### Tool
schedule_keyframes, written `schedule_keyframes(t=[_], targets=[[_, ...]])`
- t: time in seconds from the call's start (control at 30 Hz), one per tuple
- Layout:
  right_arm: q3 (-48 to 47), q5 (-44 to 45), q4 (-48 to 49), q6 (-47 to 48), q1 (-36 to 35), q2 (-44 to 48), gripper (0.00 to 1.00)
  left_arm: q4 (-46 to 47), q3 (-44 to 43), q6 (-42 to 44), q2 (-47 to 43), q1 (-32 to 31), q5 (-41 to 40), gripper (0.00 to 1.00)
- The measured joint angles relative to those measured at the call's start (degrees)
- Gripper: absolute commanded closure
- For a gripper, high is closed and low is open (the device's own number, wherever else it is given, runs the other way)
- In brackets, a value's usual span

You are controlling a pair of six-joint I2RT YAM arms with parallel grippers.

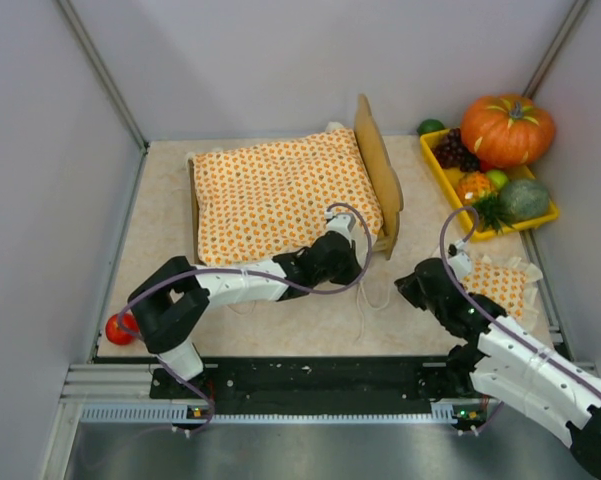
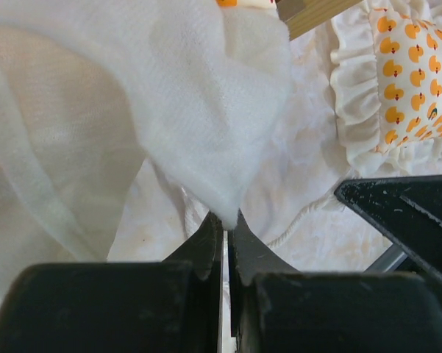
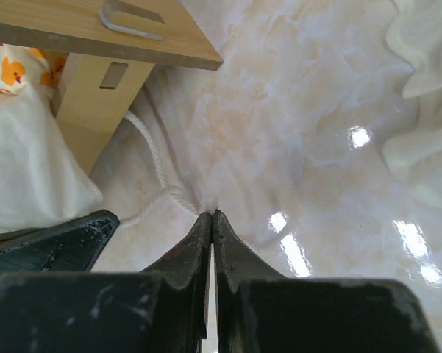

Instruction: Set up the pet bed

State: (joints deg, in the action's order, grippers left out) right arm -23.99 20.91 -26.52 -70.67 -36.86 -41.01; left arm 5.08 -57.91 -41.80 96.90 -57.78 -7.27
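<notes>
So the left gripper (image 2: 225, 220) has its black fingers (image 2: 206, 246) pressed flat together, and they're pinching the very tip of a corner of the bedspread (image 2: 132, 95). You mostly see its plain white underside here, hanging in soft folds across the top and left, with tiny bits of orange print at the edges. A light-wood corner of the pet bed (image 2: 312, 13) pokes in up top. The ruffled duck-print pillow (image 2: 404, 81) lies upper right on the marbled counter (image 2: 331, 246), a white cord (image 2: 301, 220) curls nearby, and the right gripper (image 2: 404, 213) juts in from the right.
</notes>
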Motion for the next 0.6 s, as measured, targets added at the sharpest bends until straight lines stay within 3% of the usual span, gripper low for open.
schedule_keyframes(t=[0.23, 0.6], targets=[[-0.1, -2.7, 5.6, 4.7, 1.4, -2.5, 1.00, 0.1, 2.1, 0.5, -2.3, 0.0, 1.9, 1.00], [-2.6, -12.1, 18.6, 10.5, 1.5, -16.2, 1.00, 0.9, 3.7, 1.8, -2.7, 0.1, 7.2, 1.00]])
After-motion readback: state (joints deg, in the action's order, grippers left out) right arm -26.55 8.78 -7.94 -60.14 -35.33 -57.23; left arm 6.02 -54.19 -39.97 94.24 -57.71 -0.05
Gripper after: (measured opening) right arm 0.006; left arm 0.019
